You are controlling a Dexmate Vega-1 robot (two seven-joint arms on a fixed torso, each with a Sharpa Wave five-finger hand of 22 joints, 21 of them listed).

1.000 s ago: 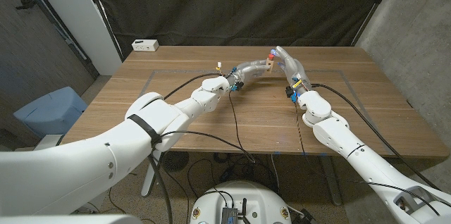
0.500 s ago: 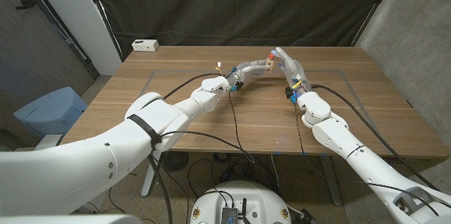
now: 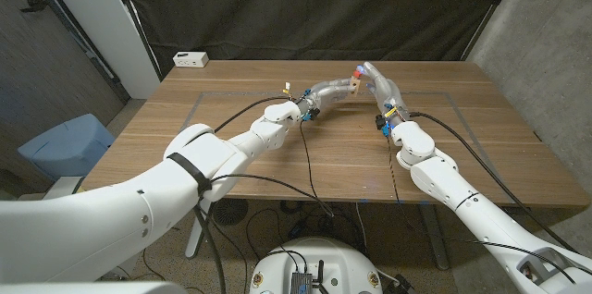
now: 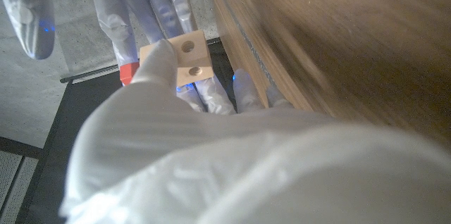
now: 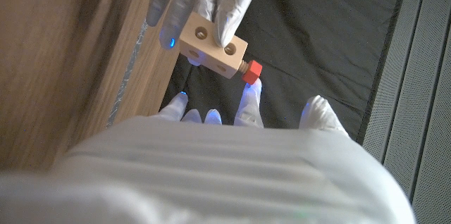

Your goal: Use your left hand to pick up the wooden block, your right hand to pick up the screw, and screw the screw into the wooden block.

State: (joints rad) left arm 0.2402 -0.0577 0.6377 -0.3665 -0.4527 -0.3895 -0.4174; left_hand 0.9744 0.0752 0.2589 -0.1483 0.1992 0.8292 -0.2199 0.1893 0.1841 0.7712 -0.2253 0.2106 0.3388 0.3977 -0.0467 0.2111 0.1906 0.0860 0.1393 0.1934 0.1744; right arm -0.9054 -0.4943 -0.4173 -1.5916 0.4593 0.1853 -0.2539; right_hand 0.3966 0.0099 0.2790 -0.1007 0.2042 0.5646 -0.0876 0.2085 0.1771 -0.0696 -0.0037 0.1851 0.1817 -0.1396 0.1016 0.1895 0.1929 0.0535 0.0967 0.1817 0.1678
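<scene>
The wooden block (image 3: 352,82) is a small pale block with round holes, held above the far middle of the table by my left hand (image 3: 326,90). In the left wrist view my left hand (image 4: 211,153) pinches the block (image 4: 189,58). The screw's red head (image 5: 252,70) sticks out of one end of the block (image 5: 210,44), and its shaft is inside. My right hand (image 3: 380,84) faces the block from the right. One of its fingertips (image 5: 249,96) touches the red head (image 4: 127,74), while the thumb stands well apart.
A white box (image 3: 190,57) sits at the table's back left corner. A blue seat (image 3: 63,146) stands left of the table. Black cables (image 3: 305,151) trail over the table from both wrists. A dark curtain hangs behind.
My right wrist has edged slightly to the right. The block and my left hand have stayed in place.
</scene>
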